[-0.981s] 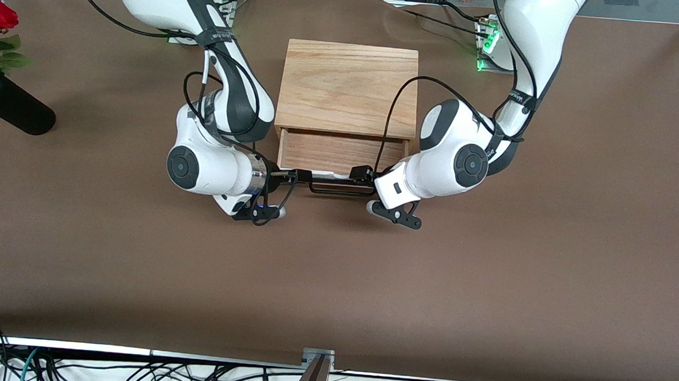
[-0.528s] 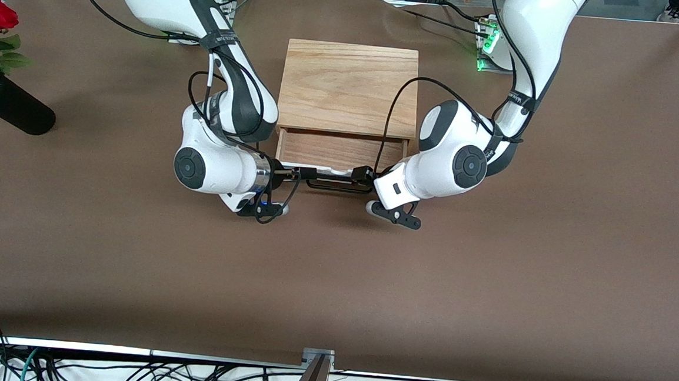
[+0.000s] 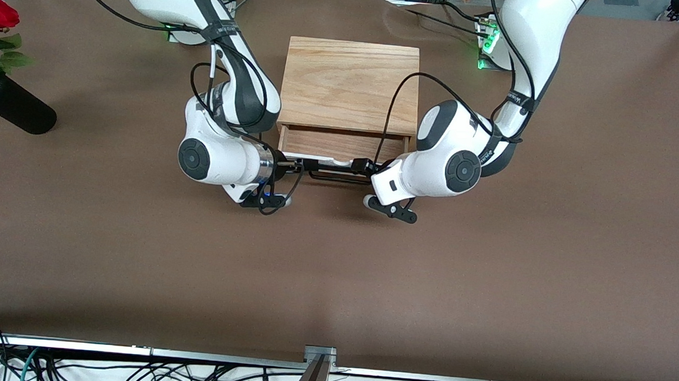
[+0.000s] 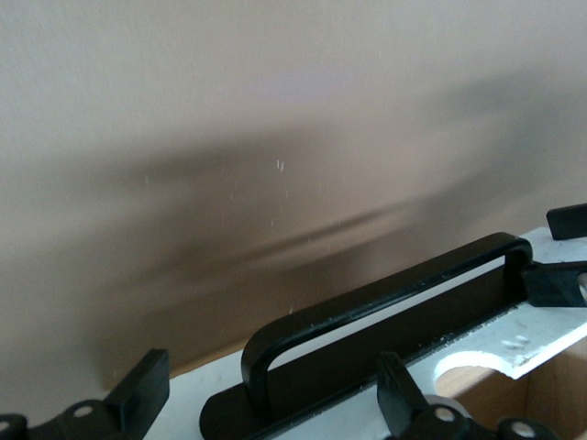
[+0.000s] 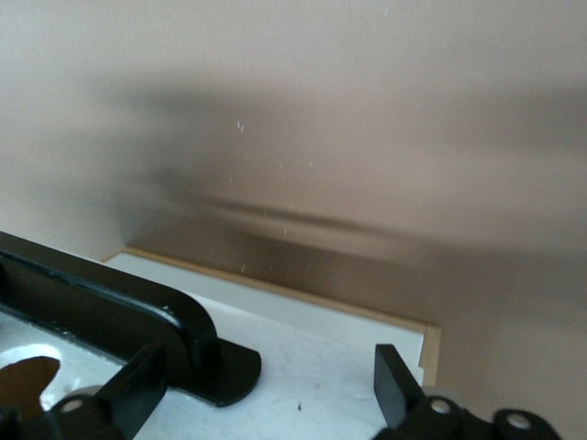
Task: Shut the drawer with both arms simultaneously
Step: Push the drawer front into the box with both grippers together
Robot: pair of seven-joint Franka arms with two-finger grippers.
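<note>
Front view: drawer (image 3: 342, 145) sticking partly out of oak box (image 3: 349, 87) at table (image 3: 334, 272) middle.

Left wrist view: left gripper (image 4: 266, 403) straddling one end of black handle (image 4: 385, 302), fingers (image 4: 138, 396) spread apart.

Right wrist view: right gripper (image 5: 271, 394) straddling handle's opposite end against white front panel (image 5: 312, 353), fingers (image 5: 396, 390) spread apart.

Both arms bend low in front of the drawer (image 3: 342, 145). The left gripper (image 3: 363, 166) and right gripper (image 3: 297, 165), fingers spread, sit at its handle's two ends.
</note>
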